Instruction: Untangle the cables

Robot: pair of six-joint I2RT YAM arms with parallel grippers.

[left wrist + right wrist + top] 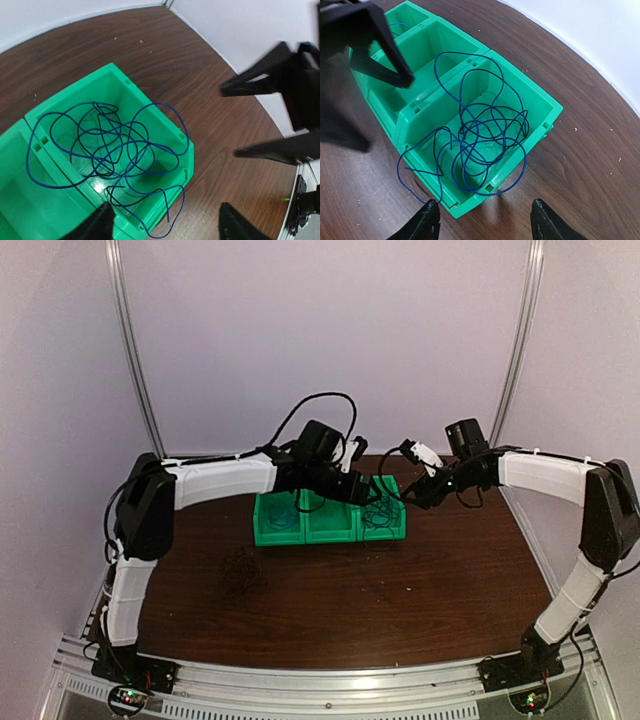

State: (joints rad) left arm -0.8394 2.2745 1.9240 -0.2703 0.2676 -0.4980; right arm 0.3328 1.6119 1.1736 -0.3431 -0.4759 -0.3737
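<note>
Overhead view, left of centre: a dark tangle of cables [243,575] lies on the table [450,580], well apart from the green bin [330,532]. Neither arm is near it.

Centre: the left gripper [165,216] hangs over the bin's right-hand compartment, fingers spread with nothing between them. The blue cable [131,145] sits in that compartment as loose, overlapping loops. A few of them spill over the rim.

Right: the right gripper [482,212] is also spread and empty, above the same compartment.

Judgement: the blue strand looks sorted, and the dark tangle is next. To do that well, pinch one outer loop rather than the core of the knot. Pin the rest with the second arm and draw the two apart slowly, low over the table.
</note>
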